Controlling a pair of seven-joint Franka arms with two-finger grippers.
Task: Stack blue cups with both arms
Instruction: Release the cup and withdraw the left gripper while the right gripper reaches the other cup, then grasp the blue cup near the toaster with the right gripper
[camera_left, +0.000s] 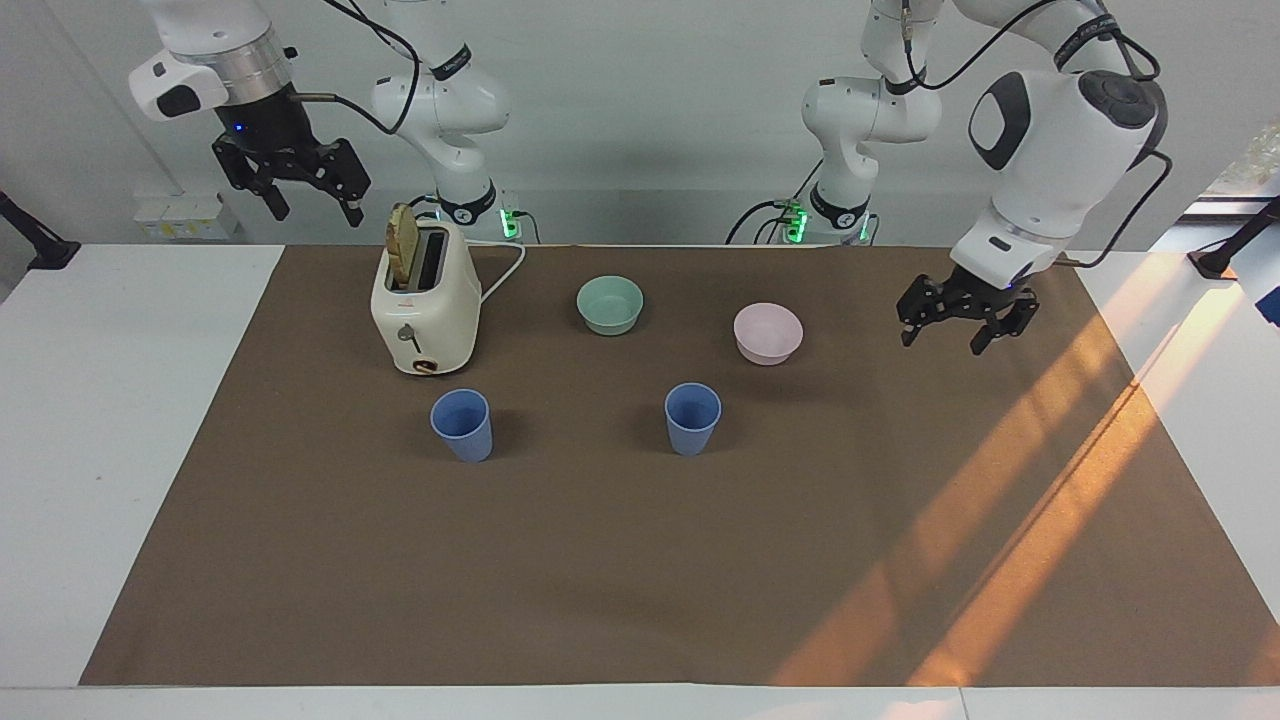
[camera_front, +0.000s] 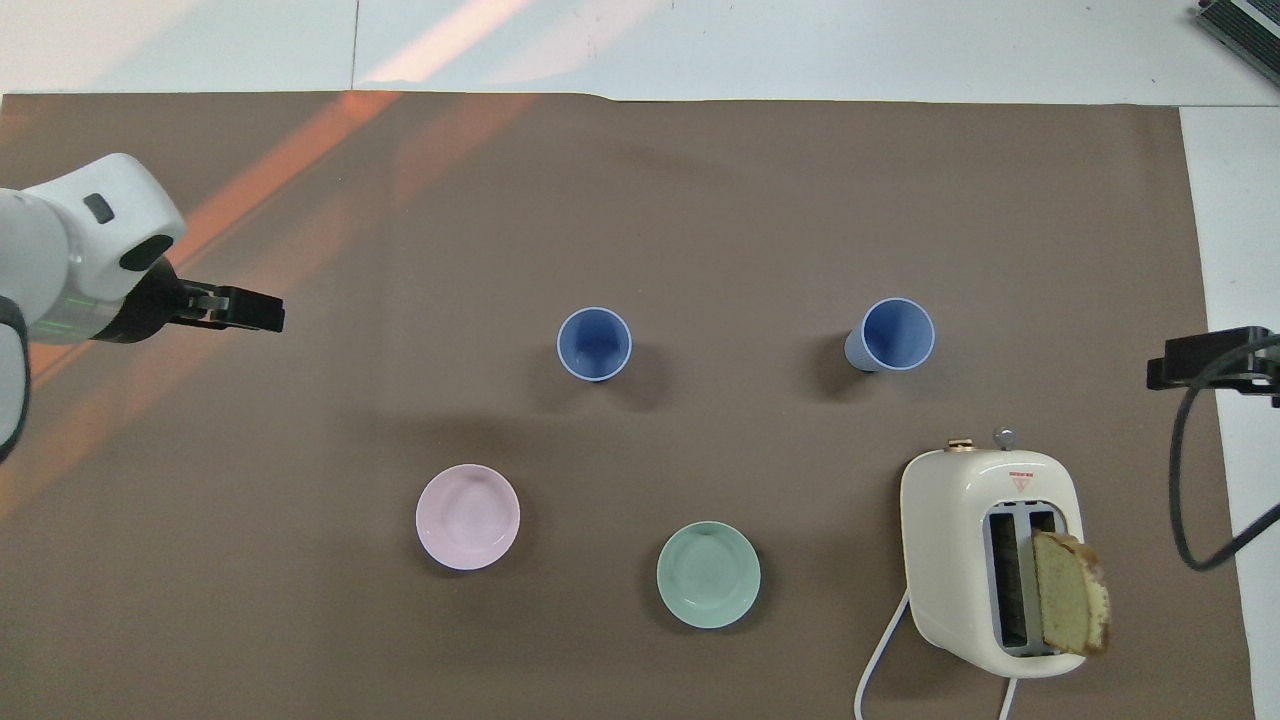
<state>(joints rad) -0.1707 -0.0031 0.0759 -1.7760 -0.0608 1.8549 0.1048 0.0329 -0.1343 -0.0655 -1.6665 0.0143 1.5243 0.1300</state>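
Observation:
Two blue cups stand upright and apart on the brown mat. One cup (camera_left: 692, 418) (camera_front: 594, 343) is near the middle. The other cup (camera_left: 462, 424) (camera_front: 893, 335) is toward the right arm's end, close to the toaster. My left gripper (camera_left: 965, 325) (camera_front: 235, 308) is open and empty. It hangs well above the mat toward the left arm's end, well away from both cups. My right gripper (camera_left: 300, 185) (camera_front: 1210, 360) is open and empty. It waits high over the white table at the right arm's end.
A cream toaster (camera_left: 425, 310) with a bread slice (camera_left: 403, 245) in one slot stands nearer to the robots than the second cup. A mint-green bowl (camera_left: 610, 303) and a pale pink bowl (camera_left: 768, 332) sit nearer to the robots than the middle cup.

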